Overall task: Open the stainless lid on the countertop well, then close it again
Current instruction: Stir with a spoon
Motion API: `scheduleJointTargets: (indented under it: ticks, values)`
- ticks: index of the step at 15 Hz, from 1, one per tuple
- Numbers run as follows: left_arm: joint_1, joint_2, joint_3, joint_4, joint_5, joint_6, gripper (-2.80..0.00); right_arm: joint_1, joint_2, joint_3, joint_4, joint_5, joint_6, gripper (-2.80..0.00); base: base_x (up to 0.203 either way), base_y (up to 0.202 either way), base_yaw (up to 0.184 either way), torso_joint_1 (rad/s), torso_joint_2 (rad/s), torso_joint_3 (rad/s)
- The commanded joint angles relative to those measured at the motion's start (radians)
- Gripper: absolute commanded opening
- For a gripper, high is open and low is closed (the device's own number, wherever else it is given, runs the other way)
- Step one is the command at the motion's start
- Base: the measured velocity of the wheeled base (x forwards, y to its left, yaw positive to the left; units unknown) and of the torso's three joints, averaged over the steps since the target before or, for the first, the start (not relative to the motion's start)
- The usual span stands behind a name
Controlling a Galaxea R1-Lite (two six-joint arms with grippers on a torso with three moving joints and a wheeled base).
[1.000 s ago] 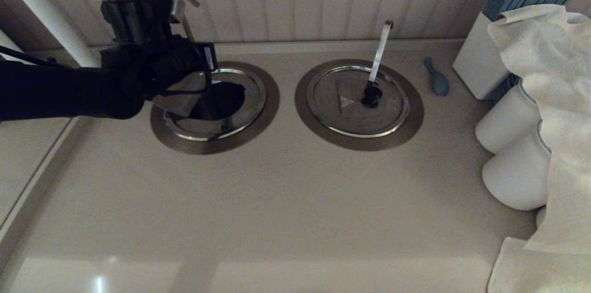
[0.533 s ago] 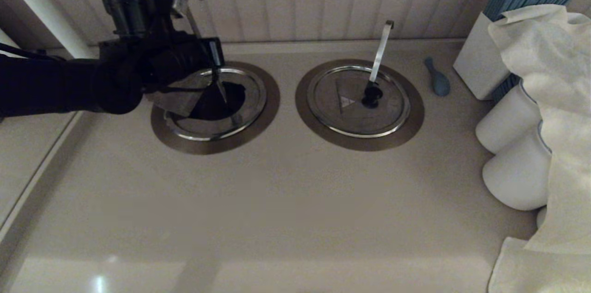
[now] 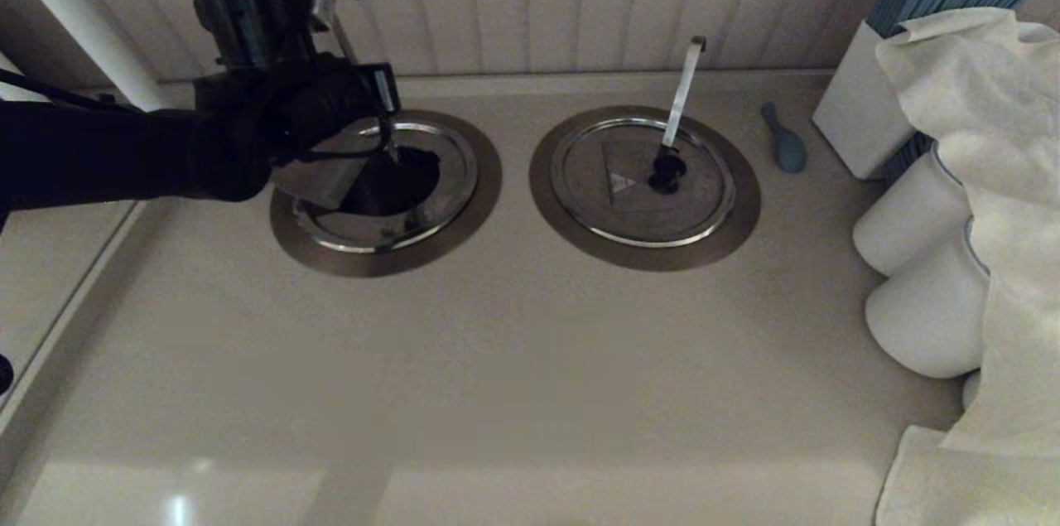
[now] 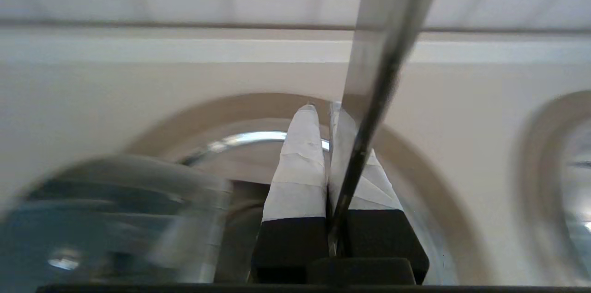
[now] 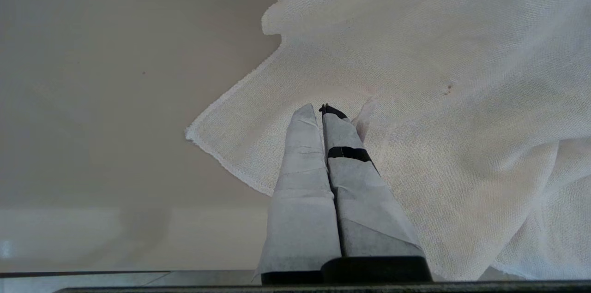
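Left claw [image 3: 377, 137]: positioned over the left-hand countertop well [image 3: 386, 193], at its rear left edge. In the left wrist view the two taped fingers [image 4: 298, 168] are pressed nearly together, with a thin dark edge of metal running between them. What that edge belongs to cannot be told with certainty from this view; the head view shows the stainless lid [image 3: 319, 174] raised and tilted beneath the claw, its folded wedge section lifted off the collar. The claw is judged to be pinching the hooked utensil's flat metal handle.

The stainless lid: tilted up at the left side of the countertop well, partly hidden by the arm. The dark interior of the well is exposed to the right of the lifted portion. A thin grey hooked utensil handle [image 3: 331, 0] rises behind the arm.

Right claw [image 5: 323, 113]: away from the wells, above a white cloth [image 5: 438, 99] lying on the bench [image 3: 530, 360]. Its fingers are pressed together, holding nothing.

Twin lid [image 3: 642, 182]: seated flat in its collar on the right, black knob at centre, bright flat utensil handle [image 3: 683, 87] standing at the notch.

Markings: a small triangular mark shows on the twin lid; no legible writing or brand anywhere.
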Motion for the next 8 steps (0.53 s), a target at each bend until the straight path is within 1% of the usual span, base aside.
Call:
scheduleJointTargets:
  ticks: [1,2,3,4,5,7,8]
  values:
    - [0.008,0.012,0.005,-0.010,0.006,0.017,-2.80,0.000,0.000,0.000,0.000,0.000,-0.001,-2.80,0.000,0.000,0.000,0.000,0.00,0.000]
    - [0.014,0.009,0.027,-0.031,0.008,0.050,-2.80,0.000,0.000,0.000,0.000,0.000,-0.001,-2.80,0.000,0.000,0.000,0.000,0.00,0.000]
    - [0.020,0.003,0.056,-0.039,0.008,0.107,-2.80,0.000,0.000,0.000,0.000,0.000,-0.001,-2.80,0.000,0.000,0.000,0.000,0.00,0.000]
    - [0.023,-0.009,0.086,-0.042,0.009,0.147,-2.80,0.000,0.000,0.000,0.000,0.000,-0.001,-2.80,0.000,0.000,0.000,0.000,0.00,0.000]
    - [0.023,-0.019,0.105,-0.043,0.008,0.165,-2.80,0.000,0.000,0.000,0.000,0.000,-0.001,-2.80,0.000,0.000,0.000,0.000,0.00,0.000]
    - [0.021,-0.046,0.146,-0.036,0.003,0.180,-2.80,0.000,0.000,0.000,0.000,0.000,-0.001,-2.80,0.000,0.000,0.000,0.000,0.00,0.000]
    - [0.020,-0.055,0.167,-0.033,0.000,0.208,-2.80,0.000,0.000,0.000,0.000,0.000,-0.001,-2.80,0.000,0.000,0.000,0.000,0.00,0.000]
